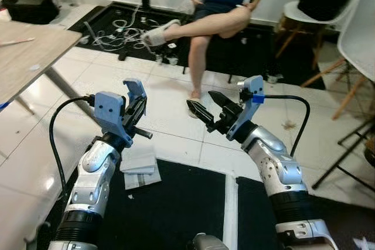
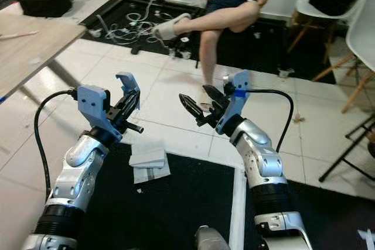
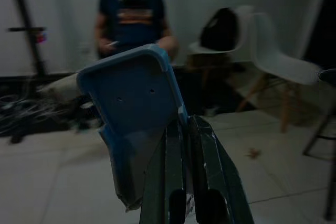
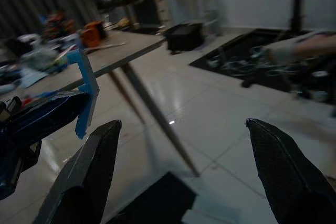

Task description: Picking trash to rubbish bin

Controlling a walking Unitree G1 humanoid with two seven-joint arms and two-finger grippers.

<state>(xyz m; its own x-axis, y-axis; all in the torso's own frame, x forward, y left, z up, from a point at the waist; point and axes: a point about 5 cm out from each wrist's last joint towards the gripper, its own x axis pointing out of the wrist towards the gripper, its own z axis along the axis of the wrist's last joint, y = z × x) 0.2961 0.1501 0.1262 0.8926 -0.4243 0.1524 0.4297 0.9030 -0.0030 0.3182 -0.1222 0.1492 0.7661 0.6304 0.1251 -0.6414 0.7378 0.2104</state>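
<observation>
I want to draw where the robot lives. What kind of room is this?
Probably a home room used as a workspace: white tiled floor, a wooden table, white chairs, a tangle of cables on a black mat, and a person sitting nearby.

Both arms are raised forward, left hand (image 1: 136,105) with fingers together, right hand (image 1: 206,106) spread wide.

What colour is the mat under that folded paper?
Black; the mat under the folded paper shows best in the right eye view.

open tiled floor (image 1: 170,115) ahead; seated person's legs (image 1: 202,45) and table (image 1: 29,57) flank it.
</observation>
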